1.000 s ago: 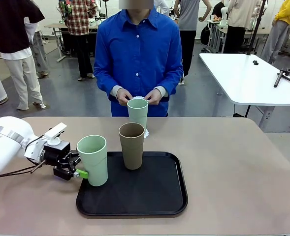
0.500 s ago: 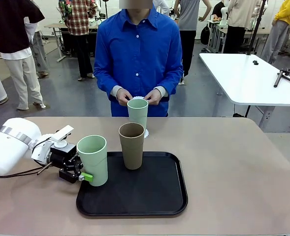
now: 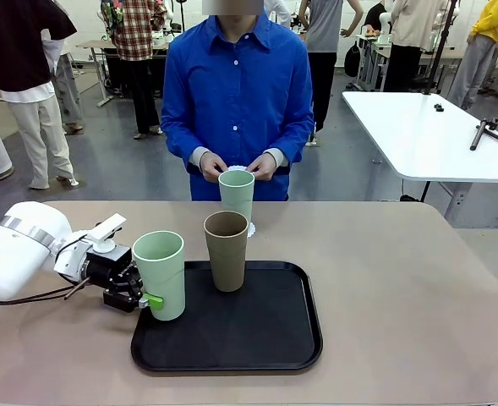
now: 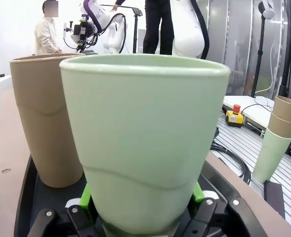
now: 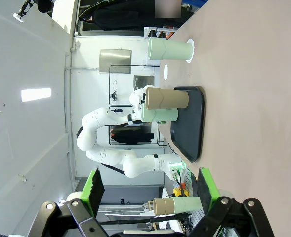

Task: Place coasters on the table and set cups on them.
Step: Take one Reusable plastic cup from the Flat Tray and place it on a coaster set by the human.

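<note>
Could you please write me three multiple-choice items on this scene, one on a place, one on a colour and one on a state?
1. Where does the brown cup stand?
A: on a coaster. B: on the white side table. C: on the black tray.
2. What colour is the held cup in the left gripper?
A: mint green. B: brown. C: blue.
3. How is the left gripper?
A: wide open over the tray. B: shut on a cup. C: shut on nothing.

Answers:
1 C, the brown cup's base sits inside the black tray's rim.
2 A, the held cup is pale mint green in both the front and left wrist views.
3 B, the green-padded fingers press the held cup's lower wall on both sides.
</note>
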Controlling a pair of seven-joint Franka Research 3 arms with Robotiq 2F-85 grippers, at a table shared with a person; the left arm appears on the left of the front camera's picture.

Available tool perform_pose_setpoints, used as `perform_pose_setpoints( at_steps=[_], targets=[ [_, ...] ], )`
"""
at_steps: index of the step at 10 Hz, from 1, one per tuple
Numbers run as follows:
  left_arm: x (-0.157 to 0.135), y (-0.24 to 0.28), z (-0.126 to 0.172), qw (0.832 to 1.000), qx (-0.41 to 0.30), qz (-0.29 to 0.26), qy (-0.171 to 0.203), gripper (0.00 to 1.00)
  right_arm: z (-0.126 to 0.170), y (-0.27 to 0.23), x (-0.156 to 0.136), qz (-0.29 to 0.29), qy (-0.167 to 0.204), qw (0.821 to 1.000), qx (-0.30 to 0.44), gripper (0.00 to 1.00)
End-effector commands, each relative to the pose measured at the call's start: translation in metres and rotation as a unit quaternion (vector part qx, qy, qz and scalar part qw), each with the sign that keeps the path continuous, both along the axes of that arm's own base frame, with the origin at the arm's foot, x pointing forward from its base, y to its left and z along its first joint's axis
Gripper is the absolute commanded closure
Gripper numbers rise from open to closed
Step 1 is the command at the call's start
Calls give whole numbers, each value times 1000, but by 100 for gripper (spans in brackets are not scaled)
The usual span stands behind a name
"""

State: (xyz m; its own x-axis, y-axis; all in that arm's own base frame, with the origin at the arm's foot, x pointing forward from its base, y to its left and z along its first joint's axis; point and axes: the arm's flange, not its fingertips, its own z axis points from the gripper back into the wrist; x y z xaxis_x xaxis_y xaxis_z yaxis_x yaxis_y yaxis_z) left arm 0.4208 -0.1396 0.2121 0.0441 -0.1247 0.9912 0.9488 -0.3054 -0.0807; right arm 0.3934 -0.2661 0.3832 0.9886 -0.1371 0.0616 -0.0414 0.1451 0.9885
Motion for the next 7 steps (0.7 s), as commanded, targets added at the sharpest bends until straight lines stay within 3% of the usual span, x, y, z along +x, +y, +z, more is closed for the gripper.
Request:
perform_pose_setpoints(
  at_steps=[1,5,7],
  targets=[
    [-11,2,17,1000,-21,5,-18,100,1,-1,1,-1,5,1000,-1,0],
    [-28,1,167,994,-32,87,-50,100,1,-1,1,-1,5,1000,-1,0],
    [-34,2,213,992,-23,106,-64,100,1,-1,1,-1,5,1000,-1,0]
  ],
)
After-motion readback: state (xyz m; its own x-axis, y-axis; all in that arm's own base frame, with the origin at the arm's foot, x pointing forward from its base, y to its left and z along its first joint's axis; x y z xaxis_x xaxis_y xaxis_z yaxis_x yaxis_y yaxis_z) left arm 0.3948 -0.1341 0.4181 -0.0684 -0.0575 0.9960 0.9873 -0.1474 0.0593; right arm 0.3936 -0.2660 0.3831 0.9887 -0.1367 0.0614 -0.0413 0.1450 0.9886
